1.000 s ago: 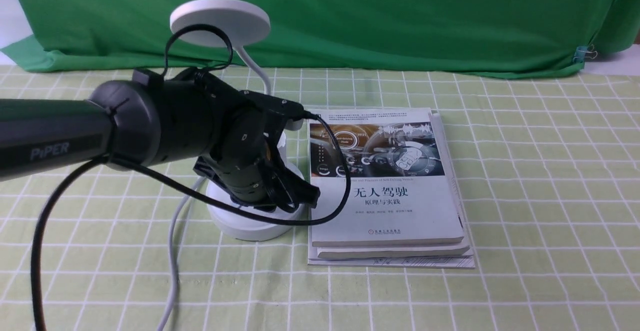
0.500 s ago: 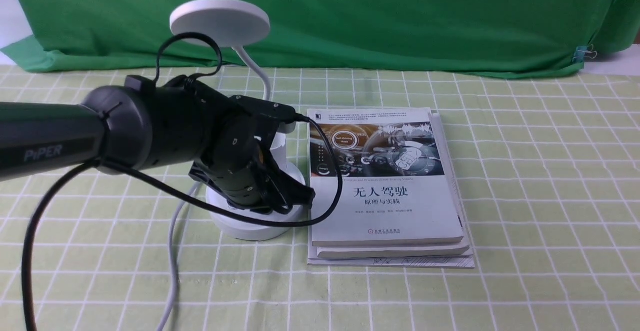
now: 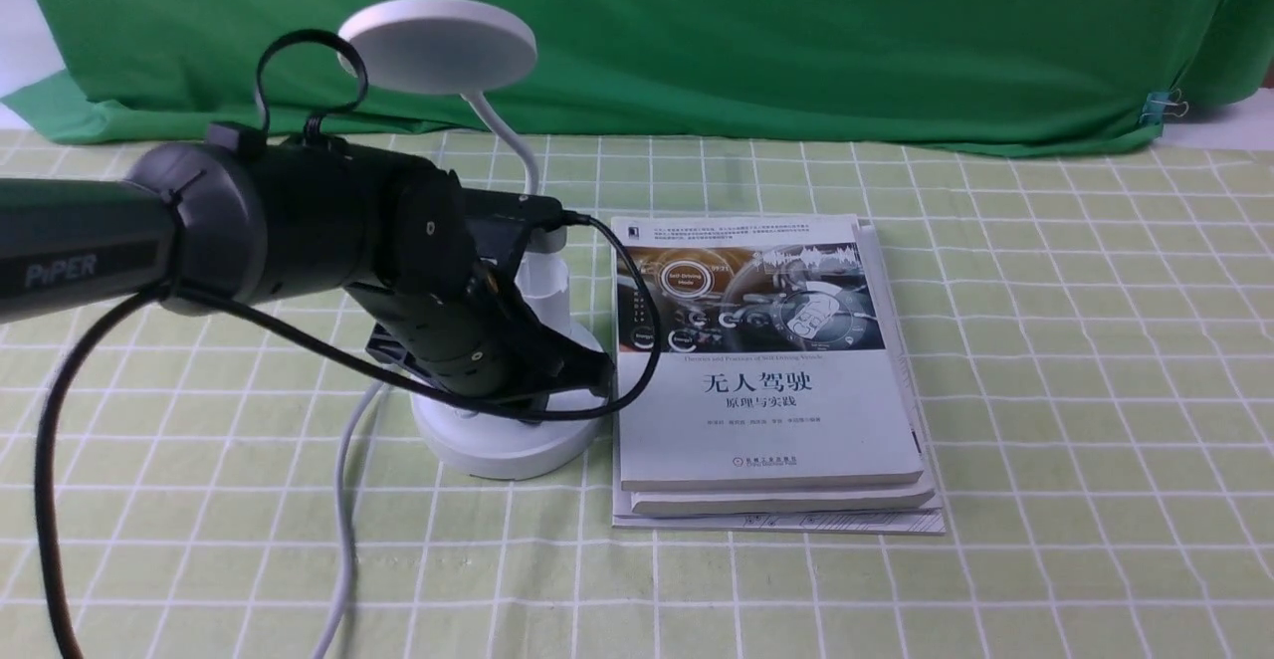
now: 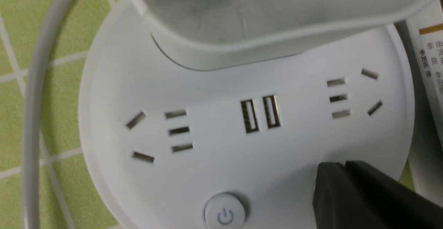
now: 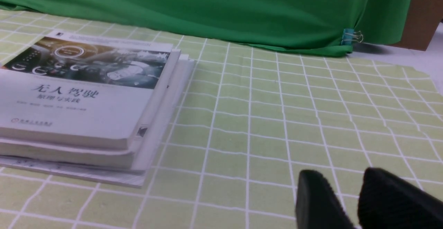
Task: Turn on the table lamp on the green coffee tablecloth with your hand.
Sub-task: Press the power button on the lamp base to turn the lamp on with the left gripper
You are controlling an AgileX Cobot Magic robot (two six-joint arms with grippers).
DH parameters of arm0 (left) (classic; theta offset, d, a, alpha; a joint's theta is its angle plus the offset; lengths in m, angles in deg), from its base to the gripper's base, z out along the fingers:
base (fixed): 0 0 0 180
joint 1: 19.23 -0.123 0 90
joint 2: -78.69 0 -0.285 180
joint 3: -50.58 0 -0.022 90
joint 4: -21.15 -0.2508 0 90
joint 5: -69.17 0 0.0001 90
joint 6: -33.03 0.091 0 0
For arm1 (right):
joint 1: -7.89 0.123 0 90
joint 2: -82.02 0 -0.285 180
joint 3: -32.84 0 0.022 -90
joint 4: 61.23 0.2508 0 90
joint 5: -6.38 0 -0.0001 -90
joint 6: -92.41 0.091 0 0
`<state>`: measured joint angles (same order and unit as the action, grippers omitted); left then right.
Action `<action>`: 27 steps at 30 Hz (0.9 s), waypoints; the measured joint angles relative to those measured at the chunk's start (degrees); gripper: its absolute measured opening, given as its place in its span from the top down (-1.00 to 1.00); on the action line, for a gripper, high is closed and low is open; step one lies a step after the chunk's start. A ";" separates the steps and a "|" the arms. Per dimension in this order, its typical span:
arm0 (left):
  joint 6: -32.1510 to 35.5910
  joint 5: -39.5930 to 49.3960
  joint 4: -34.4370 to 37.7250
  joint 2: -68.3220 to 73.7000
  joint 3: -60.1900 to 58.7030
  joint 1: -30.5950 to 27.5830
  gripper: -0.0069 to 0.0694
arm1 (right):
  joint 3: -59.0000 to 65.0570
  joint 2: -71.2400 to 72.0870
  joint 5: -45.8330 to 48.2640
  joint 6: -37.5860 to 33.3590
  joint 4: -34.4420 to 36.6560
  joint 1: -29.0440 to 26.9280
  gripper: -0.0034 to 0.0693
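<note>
Item: table lamp (image 3: 508,435), white plastic, on the green coffee tablecloth (image 3: 1045,340) beside stacked books (image 3: 766,380): likely light, bendy-necked, so don't grip it; press your left gripper (image 4: 342,173), fingers closed together over the base, straight down on the power button (image 4: 225,215).

Front view looks forward, wide; close wrist views share its table lamp (image 4: 221,142) (left) and books (image 5: 79,101) (right).

Seen from the front, the thick black left arm (image 3: 299,231) masks part of the white plastic table lamp (image 3: 438,42), base and pen cup alike. Close up, the black left gripper (image 4: 344,168) hides one corner of the base. The picture's edge clips the round power button (image 4: 225,215).
</note>
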<state>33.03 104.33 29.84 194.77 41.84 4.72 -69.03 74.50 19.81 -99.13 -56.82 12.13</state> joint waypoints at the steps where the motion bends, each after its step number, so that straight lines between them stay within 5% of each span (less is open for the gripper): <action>1: 0.00 0.18 -0.07 0.05 0.15 0.00 0.78 | 0.00 0.00 0.00 0.00 0.00 0.00 0.23; 9: -0.76 7.01 -1.37 3.46 5.42 0.00 0.78 | 0.00 0.00 0.00 0.00 0.00 0.00 0.23; 27: -0.64 7.65 -5.11 -5.30 2.43 -0.13 0.78 | 0.00 0.00 0.00 0.00 0.00 0.00 0.23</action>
<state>32.39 111.97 24.73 189.47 44.27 4.59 -69.03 74.50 19.81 -99.13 -56.82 12.13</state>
